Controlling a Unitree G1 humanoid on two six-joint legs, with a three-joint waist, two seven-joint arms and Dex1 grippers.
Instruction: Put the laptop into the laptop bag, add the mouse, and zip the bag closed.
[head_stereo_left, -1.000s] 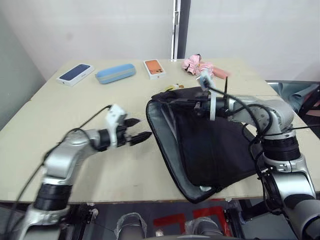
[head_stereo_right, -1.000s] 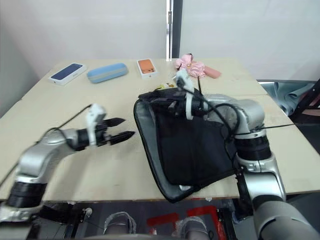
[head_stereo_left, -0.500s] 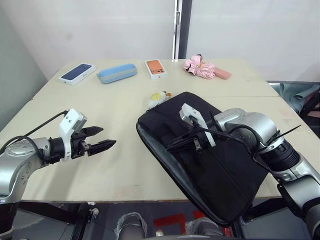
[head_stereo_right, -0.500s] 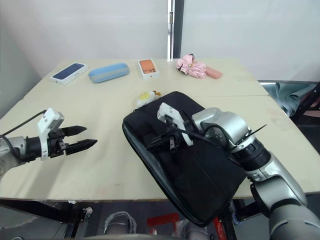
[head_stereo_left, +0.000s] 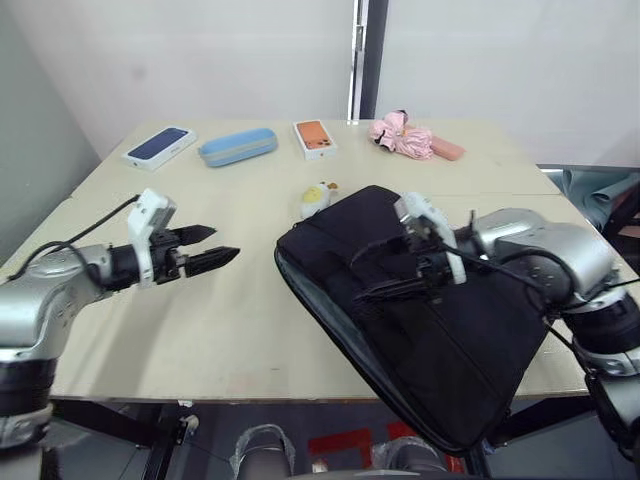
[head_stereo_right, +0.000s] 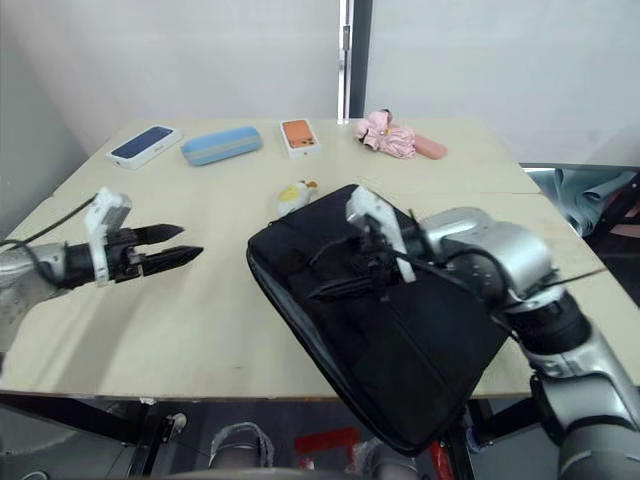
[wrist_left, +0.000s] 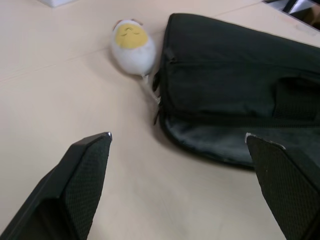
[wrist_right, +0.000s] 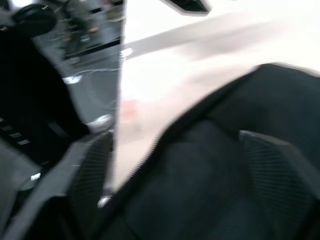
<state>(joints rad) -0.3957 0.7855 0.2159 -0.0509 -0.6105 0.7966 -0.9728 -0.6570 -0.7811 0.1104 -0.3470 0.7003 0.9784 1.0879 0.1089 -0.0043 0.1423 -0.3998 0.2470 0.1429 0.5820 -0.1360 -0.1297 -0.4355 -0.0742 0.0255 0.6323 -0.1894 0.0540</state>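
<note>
The black laptop bag (head_stereo_left: 455, 345) lies flat on the table (head_stereo_left: 200, 330), its near right corner hanging over the front edge. Its left edge gapes and shows grey lining (wrist_left: 215, 145). Beside its far corner rests the yellowish-white plush charm (head_stereo_left: 317, 198). My right gripper (head_stereo_left: 358, 275) hovers open just over the bag's top face, fingers spread with nothing between them. Left of the bag, my left gripper (head_stereo_left: 225, 242) is held open above the table, pointing at the bag's open edge. The laptop and the mouse are out of view.
Along the table's far side lie a dark-blue phone box (head_stereo_left: 158, 146), a light-blue oval case (head_stereo_left: 238, 146), an orange phone box (head_stereo_left: 314, 138) and a pink folded umbrella (head_stereo_left: 410, 137). Bare tabletop runs between my left gripper and the bag.
The bag went from held up on edge to lying flat. My right gripper opened and let go of it. My left arm drew back to the left, away from the bag.
</note>
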